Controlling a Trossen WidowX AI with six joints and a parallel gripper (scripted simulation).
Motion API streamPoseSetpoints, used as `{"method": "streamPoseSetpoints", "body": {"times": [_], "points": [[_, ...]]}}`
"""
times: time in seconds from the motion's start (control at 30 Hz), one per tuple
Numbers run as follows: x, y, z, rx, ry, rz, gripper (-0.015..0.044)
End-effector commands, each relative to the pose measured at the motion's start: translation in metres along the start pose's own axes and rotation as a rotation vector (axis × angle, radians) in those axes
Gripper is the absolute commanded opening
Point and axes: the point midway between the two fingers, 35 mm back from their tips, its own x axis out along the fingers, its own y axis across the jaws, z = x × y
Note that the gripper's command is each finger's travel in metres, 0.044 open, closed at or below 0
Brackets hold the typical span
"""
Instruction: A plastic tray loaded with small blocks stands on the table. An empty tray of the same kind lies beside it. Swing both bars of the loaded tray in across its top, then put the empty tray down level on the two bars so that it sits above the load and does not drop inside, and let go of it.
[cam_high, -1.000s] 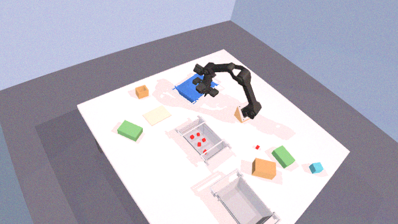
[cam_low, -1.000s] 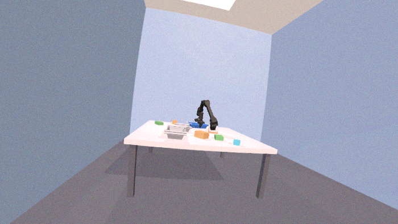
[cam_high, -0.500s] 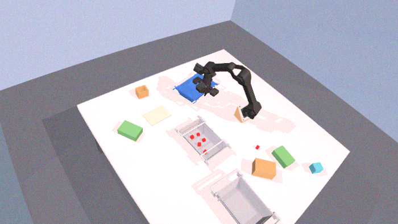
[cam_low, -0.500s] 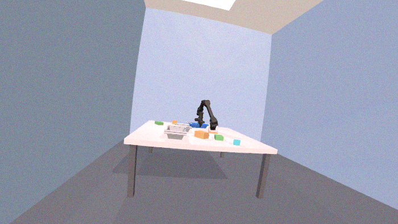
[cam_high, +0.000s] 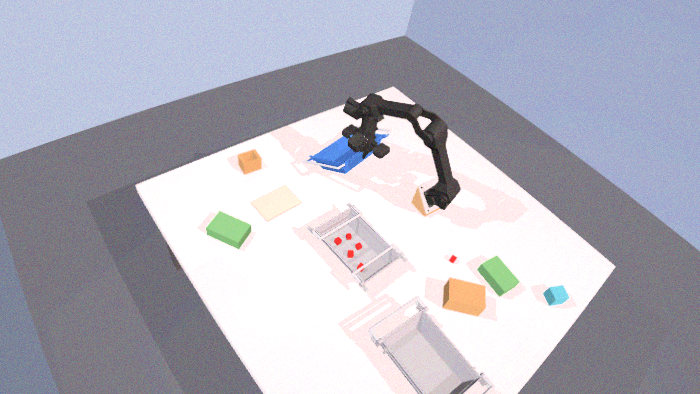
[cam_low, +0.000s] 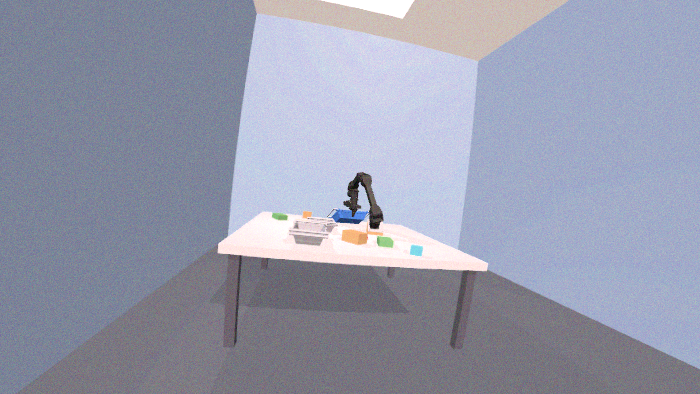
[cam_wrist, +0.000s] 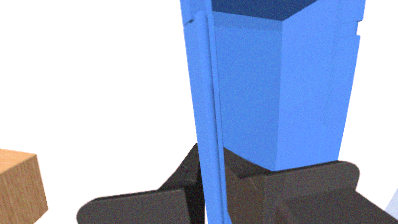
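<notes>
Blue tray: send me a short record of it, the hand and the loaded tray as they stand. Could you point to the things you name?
hand (cam_high: 366, 155) (cam_low: 353, 215) (cam_wrist: 204, 147): shut on the blue tray
blue tray (cam_high: 332, 154) (cam_low: 350, 216) (cam_wrist: 250, 90): tilted, gripped at a long rim
loaded tray (cam_high: 377, 240) (cam_low: 332, 225): on the table
bars (cam_high: 339, 226): both across the loaded tray's top
load: five red blocks (cam_high: 350, 254) visible
loose red block (cam_high: 453, 259): on the table, outside the trays
stacking: not done
</notes>
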Motion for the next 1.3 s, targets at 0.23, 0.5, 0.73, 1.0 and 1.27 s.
{"method": "streamPoseSetpoints", "body": {"times": [0.23,0.5,0.73,1.0,1.27], "points": [[-0.013,-0.004,0.0,-0.009,0.001,-0.034,0.0],[-0.017,-0.006,0.0,-0.009,0.001,-0.035,0.0],[-0.041,-0.014,0.002,-0.006,0.0,-0.042,0.0],[-0.072,-0.021,0.003,-0.001,-0.001,-0.05,0.0],[-0.101,-0.023,0.004,0.003,-0.002,-0.058,0.0]]}}
